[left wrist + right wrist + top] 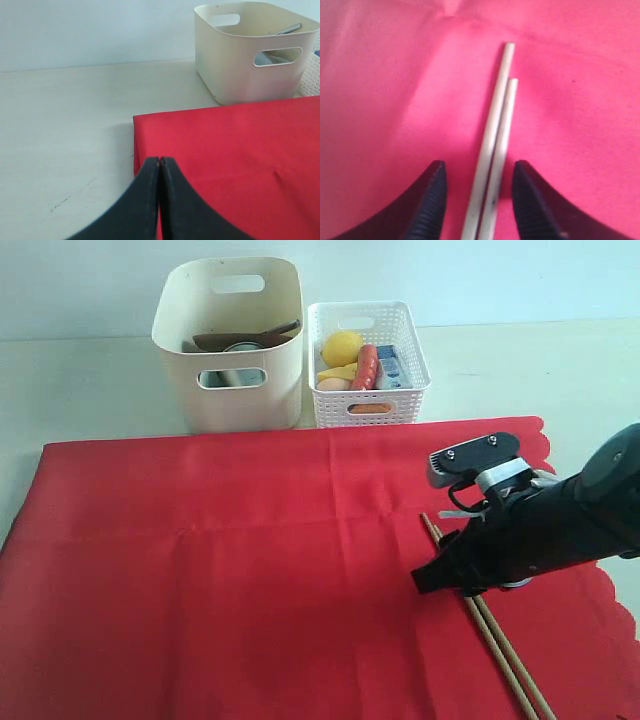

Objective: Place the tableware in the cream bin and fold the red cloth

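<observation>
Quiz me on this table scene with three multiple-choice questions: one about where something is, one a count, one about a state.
1. Where do the chopsticks lie?
A. in a bin
B. on the red cloth
C. on a plate

2. How many containers stand beyond the cloth?
A. one
B. four
C. two

3. How are the left arm's fingers?
A. pressed shut
B. spread wide
C. holding a spoon

Answers:
1 B: the sticks rest on the red fabric, between the right arm's fingers, which stand apart on either side.
2 C: there is a cream bin with a white basket next to it.
3 A: the left wrist view shows no gap between them.
</observation>
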Tool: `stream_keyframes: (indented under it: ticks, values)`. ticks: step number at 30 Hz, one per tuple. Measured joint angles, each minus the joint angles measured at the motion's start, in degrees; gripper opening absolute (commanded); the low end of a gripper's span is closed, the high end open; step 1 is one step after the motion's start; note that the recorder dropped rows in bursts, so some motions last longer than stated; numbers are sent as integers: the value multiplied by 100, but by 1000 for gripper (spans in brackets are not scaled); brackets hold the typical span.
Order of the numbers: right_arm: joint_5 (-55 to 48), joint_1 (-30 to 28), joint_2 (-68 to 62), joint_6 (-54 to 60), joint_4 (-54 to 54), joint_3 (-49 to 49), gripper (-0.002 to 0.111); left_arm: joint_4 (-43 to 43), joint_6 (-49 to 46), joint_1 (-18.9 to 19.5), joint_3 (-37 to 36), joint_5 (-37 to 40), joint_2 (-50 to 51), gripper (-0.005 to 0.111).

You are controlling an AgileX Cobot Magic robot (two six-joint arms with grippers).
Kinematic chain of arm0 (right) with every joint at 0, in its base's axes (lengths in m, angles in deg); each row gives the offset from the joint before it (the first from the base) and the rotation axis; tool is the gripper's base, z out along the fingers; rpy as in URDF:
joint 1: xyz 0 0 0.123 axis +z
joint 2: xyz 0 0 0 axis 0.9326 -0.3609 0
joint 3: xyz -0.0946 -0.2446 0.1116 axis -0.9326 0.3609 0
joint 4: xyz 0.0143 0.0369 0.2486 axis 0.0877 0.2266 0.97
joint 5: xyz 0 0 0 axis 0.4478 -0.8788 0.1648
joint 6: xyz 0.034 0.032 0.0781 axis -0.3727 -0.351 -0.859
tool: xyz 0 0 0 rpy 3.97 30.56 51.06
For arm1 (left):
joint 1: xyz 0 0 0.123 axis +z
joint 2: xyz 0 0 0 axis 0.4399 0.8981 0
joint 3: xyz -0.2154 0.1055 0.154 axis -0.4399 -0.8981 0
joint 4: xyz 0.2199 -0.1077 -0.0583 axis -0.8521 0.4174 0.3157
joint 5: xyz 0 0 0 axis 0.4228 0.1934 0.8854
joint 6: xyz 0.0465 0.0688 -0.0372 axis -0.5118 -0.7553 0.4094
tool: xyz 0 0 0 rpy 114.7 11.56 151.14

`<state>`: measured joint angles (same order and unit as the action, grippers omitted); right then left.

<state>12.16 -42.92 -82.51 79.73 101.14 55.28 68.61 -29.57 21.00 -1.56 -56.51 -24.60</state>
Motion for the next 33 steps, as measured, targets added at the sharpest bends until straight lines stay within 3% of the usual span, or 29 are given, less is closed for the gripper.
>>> stream_keyframes:
  ticks: [6, 13, 21, 33]
  values:
    - [109, 0, -28, 0, -13, 0, 0, 0, 0, 0, 0, 0, 0, 3]
    - [-73, 0, 82, 0, -13, 0, 0, 0, 0, 0, 0, 0, 0, 3]
    - [-487, 0, 1232, 0, -110, 10, 0, 0, 0, 0, 0, 0, 0, 3]
    - [-115, 0, 1672, -174, -227, 10, 0, 0, 0, 0, 0, 0, 0, 3]
